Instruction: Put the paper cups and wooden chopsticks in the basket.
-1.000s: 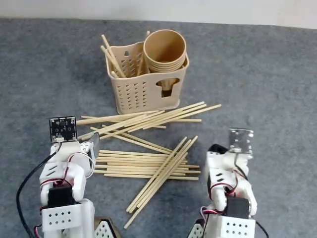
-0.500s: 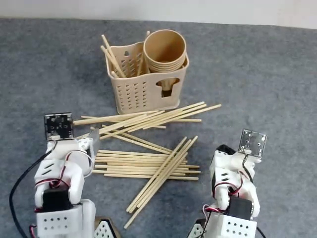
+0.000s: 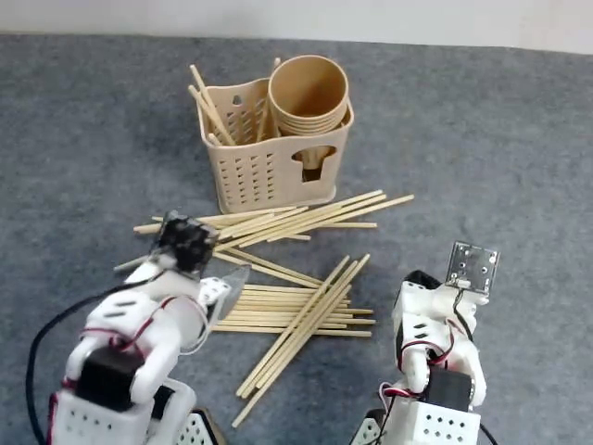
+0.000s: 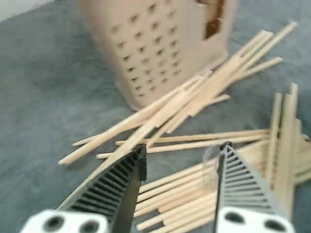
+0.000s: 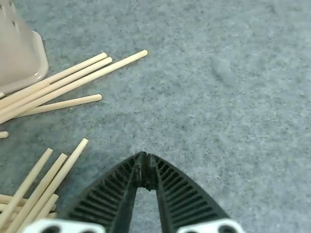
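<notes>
Basket top past the edge; chopsticks partly under the left arm.

The setting reads as a robotics test bench, of the lab or workshop kind. A tabletop covered in grey felt-like fabric is bordered by a plain pale wall along its far edge. Two small arms of white plastic with exposed wires are mounted at its near edge.
</notes>
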